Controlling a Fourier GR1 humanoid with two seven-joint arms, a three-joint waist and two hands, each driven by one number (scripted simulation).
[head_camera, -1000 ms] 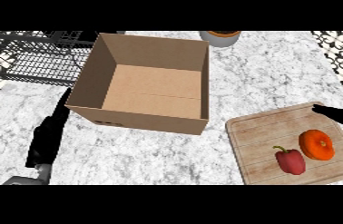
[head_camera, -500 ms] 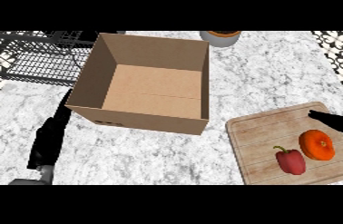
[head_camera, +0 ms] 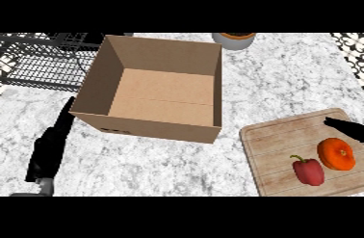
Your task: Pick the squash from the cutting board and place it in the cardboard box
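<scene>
Right hand (head_camera: 344,127) now reaches further over cutting board (head_camera: 274,140), fingers straight, just above squash (head_camera: 336,154) beside red pepper (head_camera: 308,170); squash looks firm, smooth, rounded, so cup its sides; left hand (head_camera: 50,144) rests open.

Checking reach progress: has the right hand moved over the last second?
Yes. The right hand has come in from the right edge over the cutting board, closing on the squash.
</scene>
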